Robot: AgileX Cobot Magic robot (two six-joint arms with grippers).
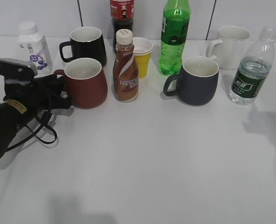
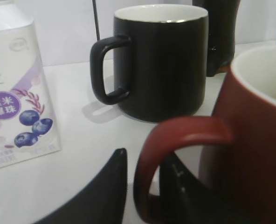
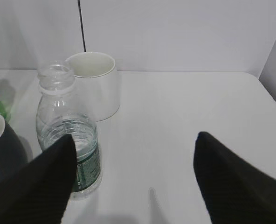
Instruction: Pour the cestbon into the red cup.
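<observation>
The red cup (image 1: 86,84) stands at the left, upright, with its white inside showing and its handle turned to the left. My left gripper (image 1: 61,93) is at that handle. In the left wrist view its fingers (image 2: 145,156) straddle the handle of the red cup (image 2: 254,140), one outside and one through the loop, with thin gaps on both sides. The cestbon (image 1: 250,77) stands uncapped at the far right. In the right wrist view my right gripper (image 3: 136,136) is wide open and empty, and the cestbon (image 3: 68,135) is just beyond its left finger. The right gripper is outside the exterior view.
A black mug (image 1: 86,44) and a yogurt carton (image 1: 33,46) stand behind the red cup. A Nescafe bottle (image 1: 125,70), yellow cup (image 1: 142,58), green soda bottle (image 1: 174,37) and blue-grey mug (image 1: 196,81) fill the middle. A white mug (image 1: 233,46) stands behind the cestbon.
</observation>
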